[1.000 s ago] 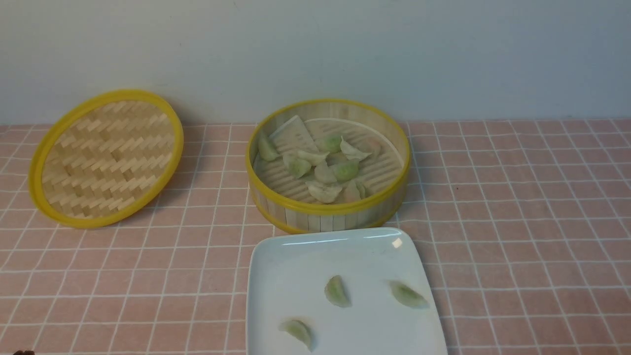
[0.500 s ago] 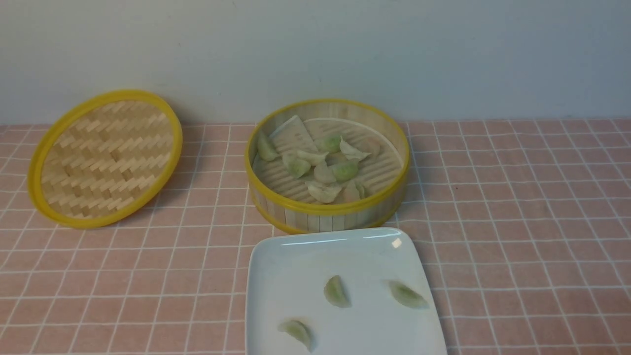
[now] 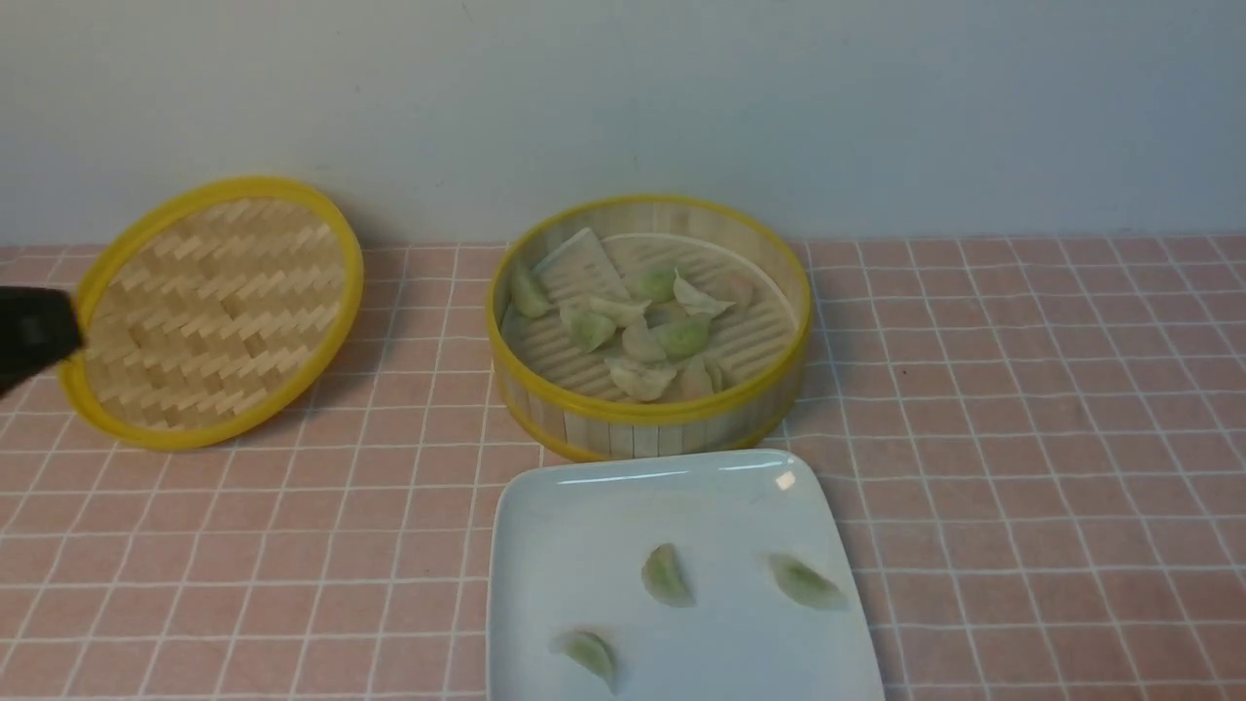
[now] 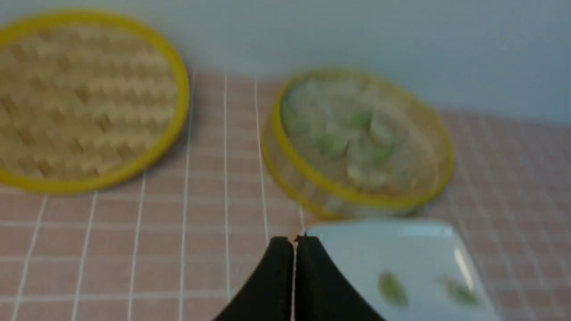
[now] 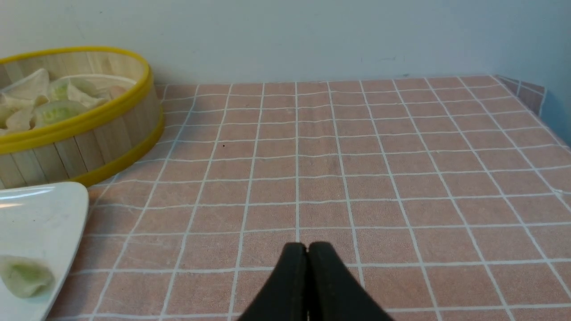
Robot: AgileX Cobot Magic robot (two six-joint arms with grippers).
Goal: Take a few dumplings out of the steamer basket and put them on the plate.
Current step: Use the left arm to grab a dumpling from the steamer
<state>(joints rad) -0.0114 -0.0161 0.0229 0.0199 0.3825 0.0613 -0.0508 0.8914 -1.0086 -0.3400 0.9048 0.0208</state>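
Note:
The steamer basket (image 3: 650, 414) stands mid-table with several pale green dumplings (image 3: 642, 331) on its paper liner. The white plate (image 3: 574, 526) lies just in front of it and holds three dumplings (image 3: 666, 575). A dark part of my left arm (image 3: 34, 331) shows at the far left edge, in front of the lid. In the blurred left wrist view my left gripper (image 4: 294, 240) is shut and empty, up above the table left of the plate (image 4: 401, 249). My right gripper (image 5: 307, 247) is shut and empty over bare cloth, right of the basket (image 5: 89, 133) and the plate (image 5: 40, 214).
The flat woven yellow-rimmed lid (image 3: 209, 312) lies tilted at the back left. A pink checked cloth (image 3: 1022, 438) covers the table. A pale wall runs along the back. The table's right end shows in the right wrist view (image 5: 531, 96).
My left arm has come into the front view at the far left edge, in front of the lid. The dumplings, basket and plate have not moved.

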